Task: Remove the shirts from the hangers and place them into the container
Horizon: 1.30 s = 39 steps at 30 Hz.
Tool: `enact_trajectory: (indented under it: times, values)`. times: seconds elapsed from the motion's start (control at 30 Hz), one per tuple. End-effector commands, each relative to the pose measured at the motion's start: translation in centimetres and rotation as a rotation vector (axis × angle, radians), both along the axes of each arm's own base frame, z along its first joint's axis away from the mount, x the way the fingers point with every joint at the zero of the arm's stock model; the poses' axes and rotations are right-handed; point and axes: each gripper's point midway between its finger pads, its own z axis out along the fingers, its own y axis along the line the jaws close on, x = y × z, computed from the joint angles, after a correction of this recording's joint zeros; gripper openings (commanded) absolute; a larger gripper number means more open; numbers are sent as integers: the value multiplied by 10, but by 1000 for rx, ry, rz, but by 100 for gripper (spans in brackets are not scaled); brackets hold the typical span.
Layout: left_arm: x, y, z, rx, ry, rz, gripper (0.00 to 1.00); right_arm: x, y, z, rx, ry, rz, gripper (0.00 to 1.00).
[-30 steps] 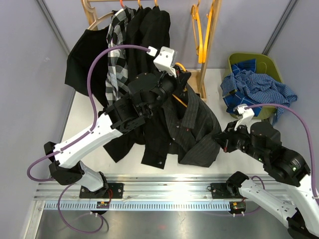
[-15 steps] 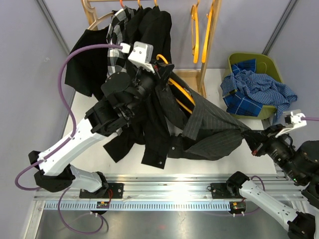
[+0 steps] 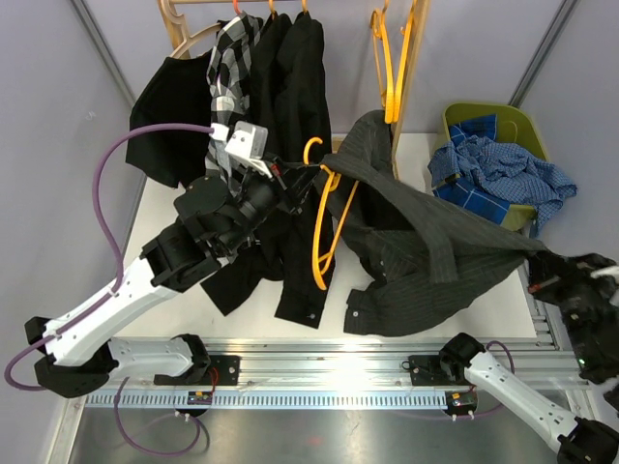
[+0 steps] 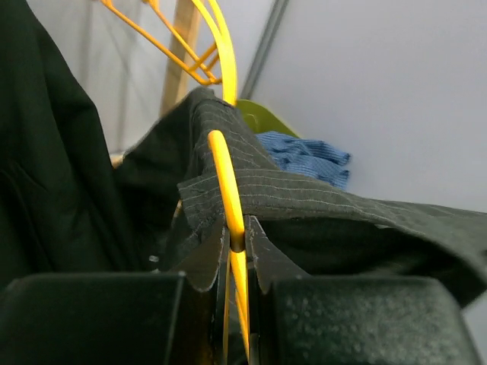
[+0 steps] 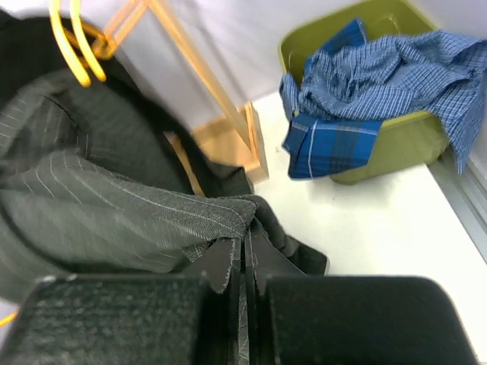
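The left tool (image 4: 237, 242) is clenched on an orange-yellow hanger (image 4: 225, 175). The right tool (image 5: 245, 255), at the worktop's (image 3: 484, 304) right edge, grips the charcoal pinstripe shirt (image 3: 426, 261), which stretches across to drape over that hanger. The container (image 3: 464, 116) at the far right corner holds blue shirts (image 3: 493, 169).
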Motion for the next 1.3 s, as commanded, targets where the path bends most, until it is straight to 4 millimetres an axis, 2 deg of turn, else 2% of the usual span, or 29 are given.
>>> enact_trajectory:
  times: [0.0,0.03,0.07,0.1,0.13,0.17,0.2,0.23,0.3,0.43,0.47,0.53,0.57,0.67,0.77,0.8,0.87,0.93,1.0,1.03,1.1,1.13,1.23,1.27]
  values:
    - [-25,7,23,-177,39,-99,0,40,44,-31,-95,175,60,0]
    - [-38,-2,20,-190,61,-154,0,54,65,-54,-135,255,102,0]
    - [-47,-6,17,-200,78,-181,0,59,84,-65,-135,290,177,0]
    - [-55,-10,12,-213,115,-208,0,67,94,-69,-133,299,197,0]
    - [-73,-13,16,-232,128,-261,0,76,103,-88,-163,353,205,0]
    - [-83,-16,17,-256,162,-289,0,80,105,-94,-173,365,196,0]
    - [-91,-16,10,-231,198,-304,0,86,106,-95,-176,361,183,0]
    - [-106,-15,13,-231,222,-338,0,88,103,-100,-188,367,159,0]
    - [-122,-12,-11,-174,316,-346,0,94,92,-96,-205,340,90,0]
    - [-144,12,-78,-51,485,-330,0,94,73,-85,-217,295,-2,0]
    - [-148,28,-108,10,555,-290,0,94,66,-82,-223,288,-41,0]
    - [-153,48,-136,68,615,-250,0,91,51,-72,-216,253,-116,0]
    - [-158,68,-161,106,677,-213,0,90,45,-68,-213,241,-140,0]
    - [-170,91,-185,121,750,-213,0,86,29,-57,-208,209,-228,0]
    - [-184,109,-183,101,764,-268,0,90,22,-59,-240,231,-294,0]
    - [-187,115,-172,75,752,-292,0,90,22,-61,-241,245,-310,0]
    - [-190,125,-167,82,747,-301,0,98,30,-70,-263,288,-302,0]
    - [-191,132,-148,47,722,-320,0,106,40,-79,-270,318,-285,0]
    - [-189,137,-138,35,689,-317,0,116,61,-90,-280,353,-190,0]
    - [-182,141,-127,12,662,-287,0,119,80,-99,-263,379,-94,0]
    - [-174,140,-119,16,611,-264,0,126,107,-112,-281,414,43,0]
    - [-165,140,-115,12,581,-220,0,127,135,-126,-281,468,181,0]
    - [-145,122,-107,67,495,-156,0,122,180,-149,-296,552,428,0]
    - [-133,110,-101,92,449,-117,0,110,203,-152,-253,570,571,0]
